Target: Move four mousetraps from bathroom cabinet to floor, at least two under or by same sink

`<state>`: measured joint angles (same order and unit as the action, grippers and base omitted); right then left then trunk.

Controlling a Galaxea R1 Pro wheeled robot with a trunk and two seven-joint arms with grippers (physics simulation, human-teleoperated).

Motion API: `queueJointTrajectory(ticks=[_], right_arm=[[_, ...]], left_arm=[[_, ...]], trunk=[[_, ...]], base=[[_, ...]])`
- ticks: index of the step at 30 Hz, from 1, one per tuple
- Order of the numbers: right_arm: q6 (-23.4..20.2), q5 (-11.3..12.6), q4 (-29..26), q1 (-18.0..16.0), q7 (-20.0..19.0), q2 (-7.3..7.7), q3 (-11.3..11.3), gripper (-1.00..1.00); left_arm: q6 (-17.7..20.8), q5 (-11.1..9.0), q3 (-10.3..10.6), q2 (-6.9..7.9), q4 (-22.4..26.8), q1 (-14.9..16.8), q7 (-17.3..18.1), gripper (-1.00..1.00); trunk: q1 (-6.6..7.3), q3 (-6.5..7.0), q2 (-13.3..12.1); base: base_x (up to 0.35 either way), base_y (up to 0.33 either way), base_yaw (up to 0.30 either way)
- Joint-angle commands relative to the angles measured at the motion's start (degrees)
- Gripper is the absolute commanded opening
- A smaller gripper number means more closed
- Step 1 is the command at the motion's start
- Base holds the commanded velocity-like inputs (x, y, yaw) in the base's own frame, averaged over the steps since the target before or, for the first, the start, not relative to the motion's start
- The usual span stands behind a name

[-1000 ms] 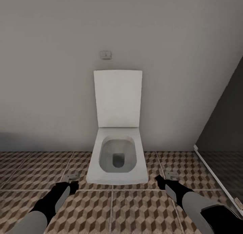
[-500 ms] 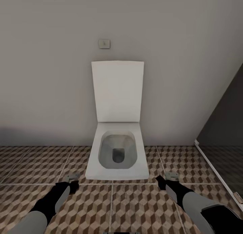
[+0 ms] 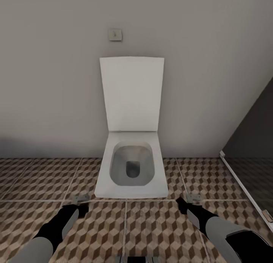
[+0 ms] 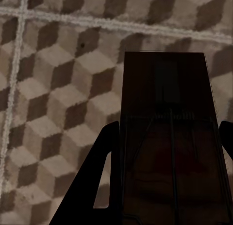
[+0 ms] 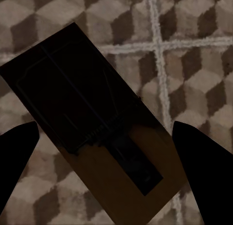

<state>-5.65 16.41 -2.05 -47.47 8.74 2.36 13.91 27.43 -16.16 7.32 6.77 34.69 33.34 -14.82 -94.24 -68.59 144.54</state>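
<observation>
A dark-brown mousetrap (image 4: 165, 89) with its wire bar facing the camera sits squarely in my left gripper (image 4: 167, 132), which is shut on its long sides above the cube-pattern bathroom floor (image 4: 53, 89). My right gripper (image 5: 104, 130) is shut on a second mousetrap (image 5: 82, 94), which lies slanted between the black fingers (image 5: 199, 162). In the head view the left gripper (image 3: 80, 199) and the right gripper (image 3: 192, 198) hang low over the bathroom floor (image 3: 151, 229), one on each side of the toilet's front. The cabinet and the sink are out of view.
A white toilet (image 3: 131, 168) with its lid up stands straight ahead against the pale grey wall, a flush plate (image 3: 115, 34) above it. A dark glass partition with a white floor rail (image 3: 244, 187) runs along the right.
The whole view has moved toward the toilet, which now looks larger and higher in the picture. Both arms keep their pose and their hold.
</observation>
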Motion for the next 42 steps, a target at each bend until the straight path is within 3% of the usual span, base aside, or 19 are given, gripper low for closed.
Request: queueJointTrajectory(ticks=[1, 8, 16, 20, 24, 26, 30, 42], right_arm=[[-0.4, 0.4, -0.2, 0.0, 0.2, 0.01, 0.5, -1.00], [-0.3, 0.9, -0.2, 0.0, 0.2, -0.05, 0.4, -1.00], [-0.3, 4.6, -1.0, 0.0, 0.2, 0.08, 0.4, -1.00], [-0.4, 6.7, -3.2, 0.0, 0.3, 1.29, 0.3, -1.00], [-0.5, 9.0, -5.8, 0.0, 0.3, 2.47, -0.1, -1.00], [-0.5, 10.4, -6.8, 0.0, 0.4, 4.25, -0.7, -1.00], [-0.4, 10.8, -7.2, 0.0, 0.4, 4.97, -0.9, -1.00], [-0.3, 10.4, -7.3, 0.0, 0.3, 5.09, -0.4, -1.00]], left_arm=[[0.2, -0.5, 0.5, 0.09, 0.1, 0.0, -0.6, -1.00], [0.1, -0.5, 0.6, 0.04, 0.9, 0.0, -0.6, -1.00], [0.3, -0.4, 0.8, -0.09, 5.3, 0.2, -0.6, -1.00], [0.8, -0.4, 0.8, -0.81, 7.1, 0.1, -0.5, -1.00], [0.9, -0.1, 0.8, -2.51, 7.4, 0.2, -0.5, -1.00], [0.7, 0.6, 0.8, -3.60, 7.1, 0.3, -0.5, -1.00], [0.5, 1.7, 0.8, -3.79, 6.6, 0.3, -0.5, -1.00], [0.3, 2.6, 0.9, -3.52, 6.5, 0.2, -0.7, -1.00]], trunk=[[-0.01, -0.27, 0.0], [-0.19, -1.82, 0.1], [-0.40, -3.60, 0.2], [-0.50, -4.48, 0.3], [-0.60, -5.37, 0.3], [-0.65, -5.81, 0.4], [-0.76, -6.70, 0.4], [-0.76, -6.70, 0.4]], base=[[0.000, 0.000, 0.000], [0.000, 0.000, 0.000], [0.000, 0.000, 0.000], [0.000, 0.000, 0.000], [0.000, 0.000, 0.000], [0.000, 0.000, 0.000], [0.000, 0.000, 0.000], [0.000, 0.000, 0.000]])
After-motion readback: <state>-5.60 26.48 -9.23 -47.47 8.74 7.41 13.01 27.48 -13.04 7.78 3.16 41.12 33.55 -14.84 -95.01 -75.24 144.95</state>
